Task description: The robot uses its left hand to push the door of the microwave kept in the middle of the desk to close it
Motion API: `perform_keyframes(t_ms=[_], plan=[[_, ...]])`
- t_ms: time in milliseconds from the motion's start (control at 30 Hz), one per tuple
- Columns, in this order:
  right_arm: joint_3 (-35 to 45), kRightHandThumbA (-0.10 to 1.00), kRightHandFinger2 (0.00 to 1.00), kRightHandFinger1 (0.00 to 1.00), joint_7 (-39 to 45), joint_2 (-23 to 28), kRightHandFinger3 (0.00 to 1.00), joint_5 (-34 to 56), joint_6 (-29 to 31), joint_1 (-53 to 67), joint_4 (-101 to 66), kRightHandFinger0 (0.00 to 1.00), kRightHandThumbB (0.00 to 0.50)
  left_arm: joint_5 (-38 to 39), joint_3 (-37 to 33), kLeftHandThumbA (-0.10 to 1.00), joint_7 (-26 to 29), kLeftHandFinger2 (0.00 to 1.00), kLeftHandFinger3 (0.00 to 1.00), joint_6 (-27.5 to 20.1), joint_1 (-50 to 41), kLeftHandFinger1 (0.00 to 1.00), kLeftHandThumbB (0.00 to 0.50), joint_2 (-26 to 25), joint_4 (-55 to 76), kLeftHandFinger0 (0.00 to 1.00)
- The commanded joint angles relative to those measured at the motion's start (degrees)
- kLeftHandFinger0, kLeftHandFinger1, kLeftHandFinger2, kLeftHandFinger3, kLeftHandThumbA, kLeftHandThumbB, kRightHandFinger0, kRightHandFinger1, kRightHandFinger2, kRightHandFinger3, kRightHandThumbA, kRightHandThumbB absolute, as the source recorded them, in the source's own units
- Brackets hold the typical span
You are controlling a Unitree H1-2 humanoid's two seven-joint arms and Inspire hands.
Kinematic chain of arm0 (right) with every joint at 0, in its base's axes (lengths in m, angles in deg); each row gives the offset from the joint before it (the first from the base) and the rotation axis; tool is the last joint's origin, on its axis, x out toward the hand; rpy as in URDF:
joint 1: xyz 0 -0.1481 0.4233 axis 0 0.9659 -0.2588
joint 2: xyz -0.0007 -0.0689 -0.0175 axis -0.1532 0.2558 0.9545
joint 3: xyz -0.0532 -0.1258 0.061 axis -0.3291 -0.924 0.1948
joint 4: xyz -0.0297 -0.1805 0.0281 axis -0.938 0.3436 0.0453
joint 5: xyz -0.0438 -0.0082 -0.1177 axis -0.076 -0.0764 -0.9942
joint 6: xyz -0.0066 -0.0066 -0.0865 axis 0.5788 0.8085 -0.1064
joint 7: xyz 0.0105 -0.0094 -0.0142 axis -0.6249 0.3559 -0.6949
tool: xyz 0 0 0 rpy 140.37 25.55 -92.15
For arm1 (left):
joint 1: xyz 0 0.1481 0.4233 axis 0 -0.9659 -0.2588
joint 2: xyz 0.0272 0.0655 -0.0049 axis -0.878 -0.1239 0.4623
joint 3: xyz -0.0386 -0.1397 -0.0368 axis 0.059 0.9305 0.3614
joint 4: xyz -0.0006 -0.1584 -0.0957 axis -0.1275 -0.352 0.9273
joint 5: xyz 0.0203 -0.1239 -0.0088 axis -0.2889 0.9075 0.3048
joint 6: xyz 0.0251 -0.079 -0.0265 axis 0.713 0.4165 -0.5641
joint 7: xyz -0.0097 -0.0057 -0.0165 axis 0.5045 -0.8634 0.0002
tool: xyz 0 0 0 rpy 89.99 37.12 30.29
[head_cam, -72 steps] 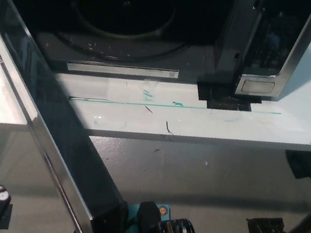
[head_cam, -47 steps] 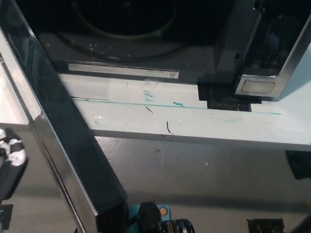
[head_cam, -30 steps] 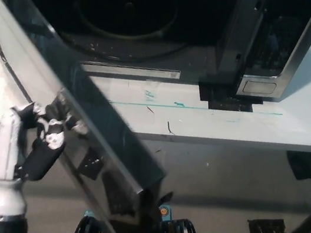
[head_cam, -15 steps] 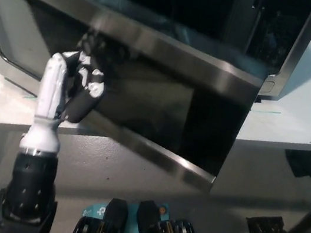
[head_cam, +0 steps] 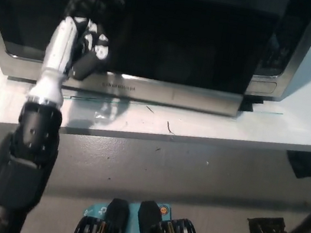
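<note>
Left hand (head_cam: 81, 41), fingers (head_cam: 98, 47) loosely curled and holding nothing, presses the lower-left face of the door (head_cam: 174, 42), which sits near flush on the microwave (head_cam: 276, 53) mid-tabletop (head_cam: 297, 125); advise firm, square push until latched.

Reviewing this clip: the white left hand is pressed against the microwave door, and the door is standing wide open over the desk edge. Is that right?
Not quite. The left hand is indeed against the microwave door, but the head view shows the door swung flat against the microwave's front, closed or very nearly so, not wide open. The desk edge in front is uncovered. The right hand is not in view.
</note>
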Motion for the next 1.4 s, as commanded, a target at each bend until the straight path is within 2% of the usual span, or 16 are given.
perform_keyframes(t_ms=[0, 100, 167, 333, 400, 467, 667, 733, 867, 900, 1000, 1133, 1200, 1300, 1333, 1367], plan=[[0.7, -0.03, 0.34, 0.31, -0.2, 0.6, 0.37, 1.2, 0.1, -0.6, -1.4, 0.31, 0.149, -2.1, 0.4, -0.1, 3.2, 0.02, 0.25, -0.2, 5.3, 0.0, 0.081, -1.7, -2.8, 0.0], [0.4, -0.05, 0.31, 0.26, 0.4, 0.6, 0.36, 1.5, 2.3, -0.6, -0.4, 0.25, 0.145, -3.2, 0.7, -0.1, 4.6, 0.1, 0.32, 1.4, 7.7, 0.01, 0.085, -2.3, -5.5, 0.0], [0.0, -0.02, 0.32, 0.28, 0.0, 0.7, 0.36, 0.8, 2.4, -0.7, 0.2, 0.27, 0.148, -3.1, 1.1, -0.1, 6.2, 0.08, 0.3, 0.7, 10.2, 0.0, 0.083, -2.8, -9.3, 0.0], [-0.2, -0.03, 0.27, 0.21, -0.3, 0.2, 0.38, 0.6, 1.3, -0.8, -0.7, 0.2, 0.141, -4.0, 1.5, -0.1, 11.2, 0.03, 0.25, -1.9, 16.4, 0.0, 0.086, -3.9, -19.3, 0.0], [-0.1, -0.02, 0.31, 0.26, -0.2, 0.3, 0.39, 0.7, 1.3, -0.8, -0.8, 0.25, 0.138, -3.5, 1.7, -0.1, 13.0, 0.04, 0.26, -4.0, 18.9, 0.0, 0.093, -4.1, -23.8, 0.0], [-0.1, 0.0, 0.33, 0.29, -0.6, 0.4, 0.38, 0.4, 1.1, -0.6, -0.8, 0.29, 0.155, -1.6, 3.4, -0.1, 13.4, 0.04, 0.31, -1.0, 21.4, 0.0, 0.109, -3.7, -25.9, 0.0], [0.2, -0.02, 0.34, 0.3, -0.2, 0.4, 0.39, 0.9, 1.4, -0.5, -1.3, 0.3, 0.143, 0.3, 5.4, -0.1, 14.7, 0.07, 0.32, -0.1, 21.8, 0.0, 0.103, -2.5, -24.5, 0.0], [0.0, -0.01, 0.3, 0.24, -0.5, 0.9, 0.38, 0.4, 1.2, -0.8, -0.8, 0.25, 0.145, -0.1, 5.4, -0.1, 13.8, 0.0, 0.25, -2.7, 16.8, 0.0, 0.088, -0.8, -15.4, 0.0], [0.2, 0.02, 0.3, 0.25, -0.7, 1.2, 0.37, 0.4, 0.8, -1.2, -0.6, 0.26, 0.155, -0.4, 5.8, -0.1, 10.2, 0.0, 0.24, 1.0, 8.9, 0.0, 0.058, 1.5, -0.2, 0.0], [0.1, 0.01, 0.27, 0.21, -0.7, 1.2, 0.35, 0.4, 1.1, -1.2, -0.5, 0.21, 0.154, 0.6, 5.8, -0.1, 8.7, 0.0, 0.27, 0.9, 6.2, 0.0, 0.056, 1.9, 4.0, 0.0], [1.2, -0.02, 0.22, 0.15, 0.6, 1.2, 0.32, 2.5, 2.3, -1.4, -0.1, 0.13, 0.155, 5.5, 5.7, -0.1, 4.5, 0.0, 0.24, 3.5, -3.4, 0.0, 0.043, 3.9, 17.9, 0.0], [0.8, -0.02, 0.19, 0.11, 0.2, 1.4, 0.32, 1.7, 2.2, -1.4, -0.2, 0.1, 0.153, 11.6, 4.2, -0.1, 1.1, 0.0, 0.24, 1.4, -13.8, 0.0, 0.018, 3.8, 27.0, 0.0], [0.5, -0.02, 0.21, 0.13, 0.1, 1.7, 0.32, 1.2, 2.8, -1.5, 0.2, 0.11, 0.155, 12.9, 3.3, -0.1, 0.0, 0.0, 0.24, 0.7, -18.4, 0.0, 0.007, 3.5, 30.2, 0.0], [0.5, 0.0, 0.21, 0.14, -0.4, 1.7, 0.34, 0.8, 2.3, -1.2, 0.1, 0.12, 0.156, 12.5, 2.8, -0.1, -0.3, 0.03, 0.24, 1.0, -26.5, 0.0, 0.037, 3.7, 33.8, 0.0], [0.8, -0.01, 0.3, 0.24, 0.0, 1.6, 0.35, 1.4, 2.7, -1.2, 0.5, 0.23, 0.158, 14.5, 2.6, -0.1, -0.4, 0.05, 0.24, -1.7, -29.7, 0.0, 0.034, 3.8, 33.0, 0.0], [0.8, -0.01, 0.3, 0.25, 0.0, 1.7, 0.36, 1.4, 2.7, -1.2, 0.6, 0.24, 0.155, 14.5, 2.6, -0.1, -0.4, 0.06, 0.24, -2.0, -30.3, 0.0, 0.035, 3.8, 33.0, 0.0]])
